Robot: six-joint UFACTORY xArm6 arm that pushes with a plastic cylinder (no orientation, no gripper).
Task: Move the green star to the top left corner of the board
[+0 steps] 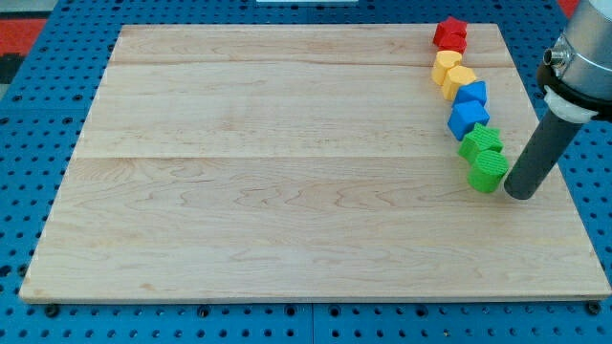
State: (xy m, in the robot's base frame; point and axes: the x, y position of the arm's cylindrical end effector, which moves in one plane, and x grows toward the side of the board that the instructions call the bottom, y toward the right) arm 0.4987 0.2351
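My tip (520, 195) rests on the wooden surface (287, 191) just right of the lower green block (489, 170), seemingly poised to push leftward; no fingers exist.

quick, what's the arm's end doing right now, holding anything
My tip: no fingers, holds nothing; it rests on the board just right of the lower green block.

Green star (480, 142), board's right edge

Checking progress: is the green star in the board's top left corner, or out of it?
Out: green star sits near the right edge, my tip beside it.
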